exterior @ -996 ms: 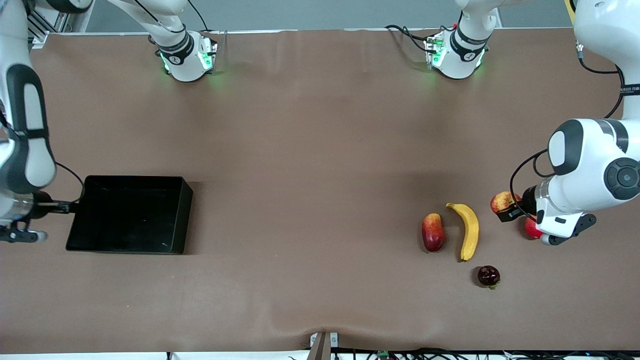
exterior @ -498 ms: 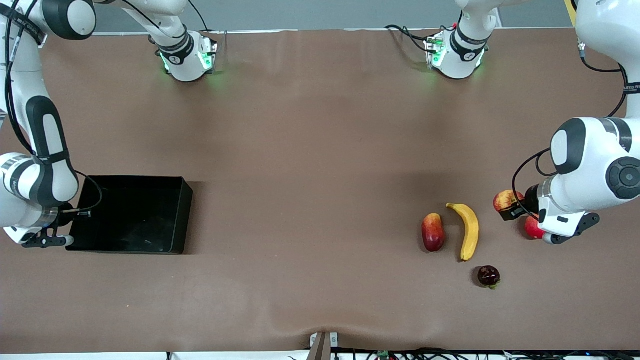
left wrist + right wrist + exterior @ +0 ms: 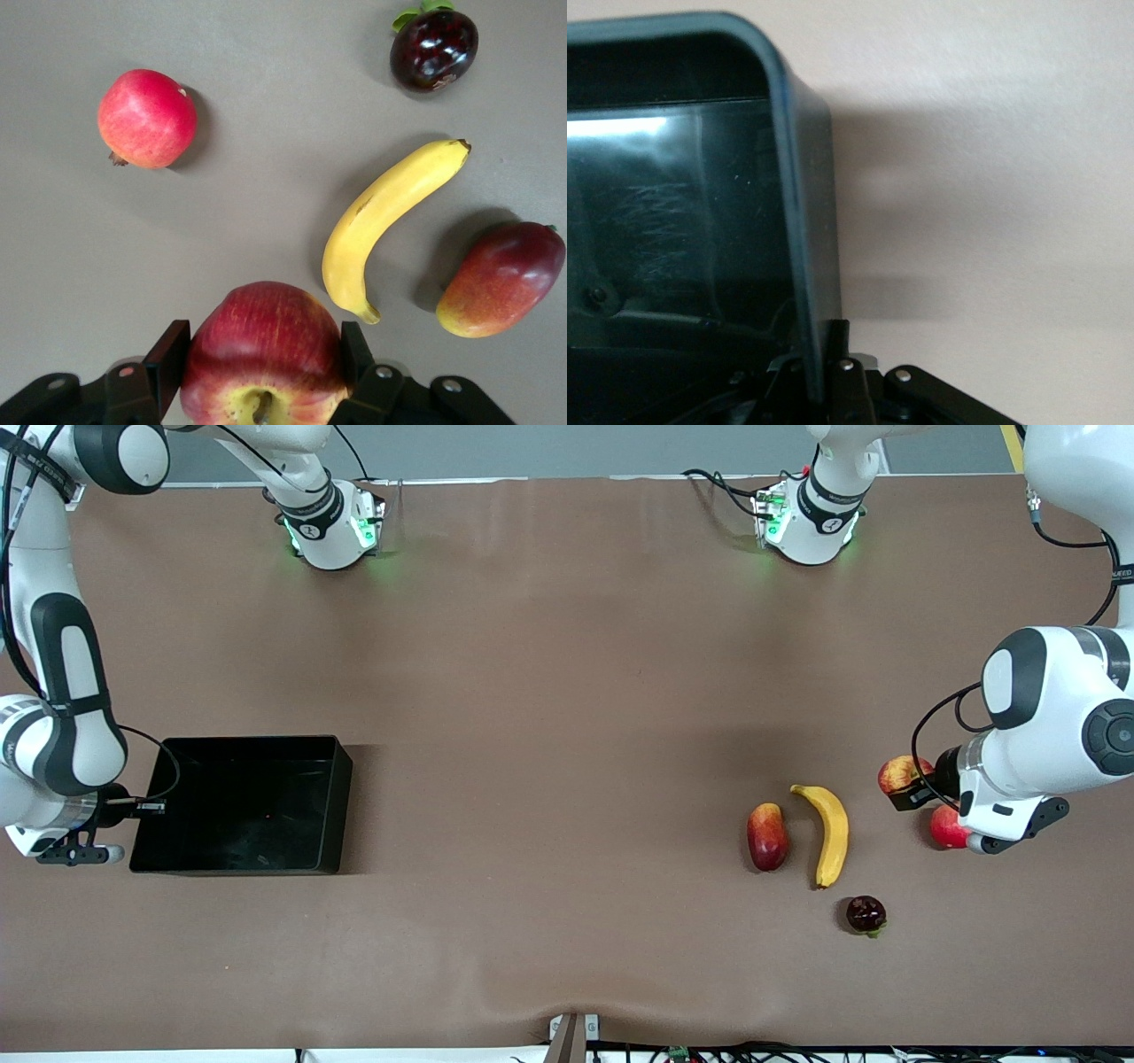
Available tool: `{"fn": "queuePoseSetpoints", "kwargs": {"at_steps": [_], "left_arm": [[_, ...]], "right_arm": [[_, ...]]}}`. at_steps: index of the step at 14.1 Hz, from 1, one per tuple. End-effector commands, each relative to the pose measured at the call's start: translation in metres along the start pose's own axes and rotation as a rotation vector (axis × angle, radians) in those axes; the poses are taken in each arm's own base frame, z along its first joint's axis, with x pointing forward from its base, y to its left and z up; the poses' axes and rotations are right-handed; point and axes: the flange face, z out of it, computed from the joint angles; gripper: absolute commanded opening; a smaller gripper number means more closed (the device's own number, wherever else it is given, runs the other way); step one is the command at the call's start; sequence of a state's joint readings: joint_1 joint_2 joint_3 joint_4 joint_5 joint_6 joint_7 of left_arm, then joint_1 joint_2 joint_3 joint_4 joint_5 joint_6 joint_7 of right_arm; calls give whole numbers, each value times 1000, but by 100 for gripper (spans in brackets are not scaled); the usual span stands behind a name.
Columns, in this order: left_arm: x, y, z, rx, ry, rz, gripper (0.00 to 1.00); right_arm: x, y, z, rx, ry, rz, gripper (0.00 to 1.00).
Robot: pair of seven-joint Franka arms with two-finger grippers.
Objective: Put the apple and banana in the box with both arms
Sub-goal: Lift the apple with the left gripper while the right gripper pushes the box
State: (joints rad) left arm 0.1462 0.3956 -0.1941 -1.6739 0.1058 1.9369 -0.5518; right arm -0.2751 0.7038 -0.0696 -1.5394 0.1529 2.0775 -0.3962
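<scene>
Your left hand [image 3: 263, 372]: clenched on apple [image 3: 264, 350], over bench's left-arm end. Right hand [image 3: 824, 376]: pinching box [image 3: 239, 806] wall, far toward the right-arm end; banana [image 3: 828, 833] lies between.

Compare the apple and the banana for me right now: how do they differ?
The apple is small, round and red with yellow streaks; the banana is long, curved and yellow. The apple sits gripped between the left hand's fingers, while the banana lies free on the table. Both are outside the box.
</scene>
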Motion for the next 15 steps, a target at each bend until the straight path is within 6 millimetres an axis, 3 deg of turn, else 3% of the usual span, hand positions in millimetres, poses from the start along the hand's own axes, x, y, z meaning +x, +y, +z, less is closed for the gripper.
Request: {"fn": "queuePoseSetpoints", "kwargs": {"at_steps": [1,6,9,12,15], "left_arm": [[-4,-3,-9,21,7,4,0],[-4,-2,-12,21,12,7,0],[-7,4,-20,21,11,13,0],[-12,11,-23,33,-3,25,0],[-20,21,-26,34,-15,35,0]], "right_arm": [[5,-41,-45,37,43,-52,0],[28,-172,-44,26,39,-186,0],[35,-279,-49,20,55,-214,0],[22,-376,-37,12,45,-173,0],[-11,-478,-16,-4,12,-257,0]]}}
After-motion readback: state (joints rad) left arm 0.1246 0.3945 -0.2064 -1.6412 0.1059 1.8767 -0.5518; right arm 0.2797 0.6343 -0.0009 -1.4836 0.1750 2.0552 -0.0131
